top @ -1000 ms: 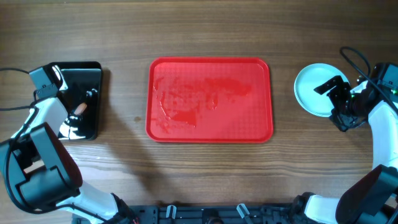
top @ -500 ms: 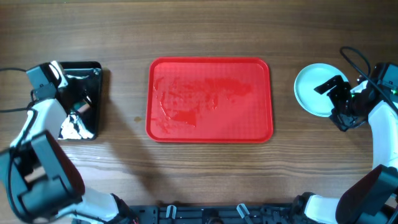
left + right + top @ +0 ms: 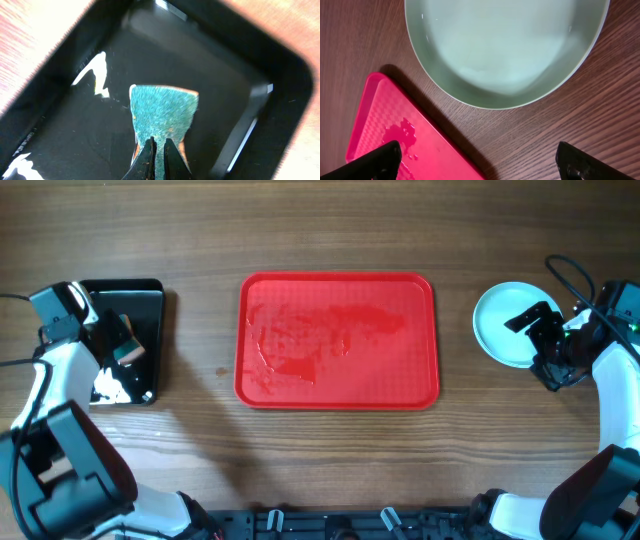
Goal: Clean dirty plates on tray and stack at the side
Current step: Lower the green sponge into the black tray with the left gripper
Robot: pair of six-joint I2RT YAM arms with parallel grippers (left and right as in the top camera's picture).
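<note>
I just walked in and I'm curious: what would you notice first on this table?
The big red tray in the middle of the table jumps out first, with no plates on it, only wet smears. On the right sits a pale round plate. On the left, the left gripper is shut on a teal sponge over a shiny black tray.

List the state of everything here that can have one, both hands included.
red tray: empty of plates, wet streaks on its floor.
plate: on the table beside the red tray, looks clean.
black tray: glossy, no plate in it.
sponge: pinched in the left hand, over the black tray.
left hand: shut on the sponge.
right hand: open, empty, near the plate.
</note>
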